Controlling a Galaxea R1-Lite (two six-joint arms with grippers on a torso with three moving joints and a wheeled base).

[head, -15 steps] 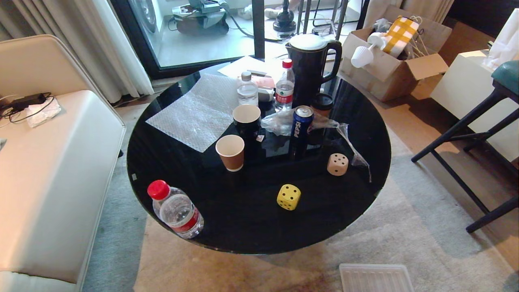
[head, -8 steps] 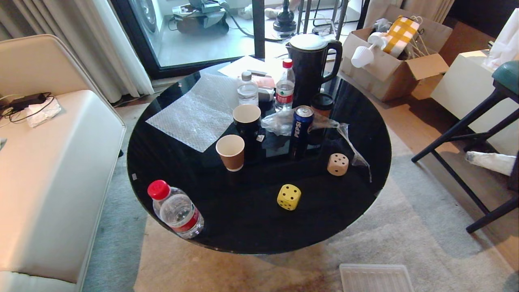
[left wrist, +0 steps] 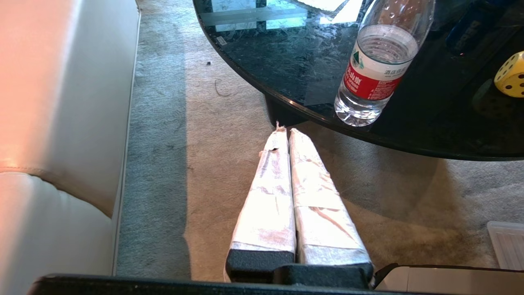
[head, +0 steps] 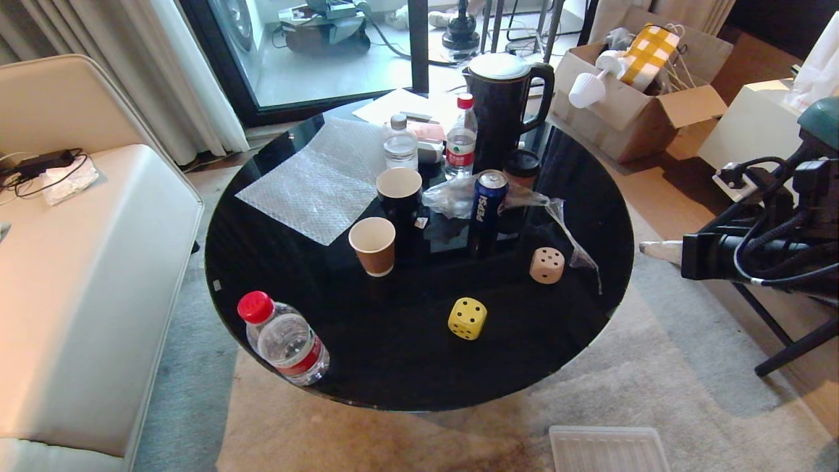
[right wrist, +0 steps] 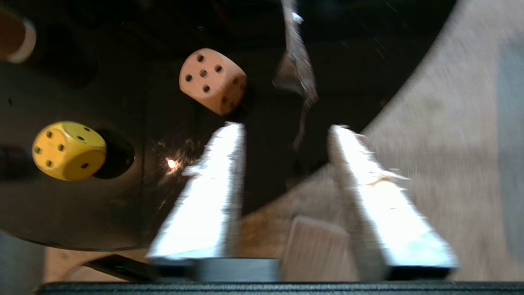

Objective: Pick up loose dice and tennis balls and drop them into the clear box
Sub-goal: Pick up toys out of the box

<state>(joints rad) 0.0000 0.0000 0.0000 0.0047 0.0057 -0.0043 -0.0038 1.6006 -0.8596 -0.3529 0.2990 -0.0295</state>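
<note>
Reaching in from beyond the round black table's [head: 275,216] right rim with right gripper [right wrist: 286,129] spread and empty, aimed toward the tan die [right wrist: 212,80] near that edge, yellow die [head: 467,318] closer in front; next: advance, straddle, clamp.

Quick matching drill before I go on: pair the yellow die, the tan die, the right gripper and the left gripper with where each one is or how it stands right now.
Things:
1. yellow die
2. tan die
3. right gripper
4. left gripper

Places or states:
A. shut, low over the carpet beside the table
B. on the table nearest the robot's edge
C. open, empty, at the table's right rim
D. on the table next to the crumpled clear plastic

Pairs: 1-B, 2-D, 3-C, 4-A
</note>
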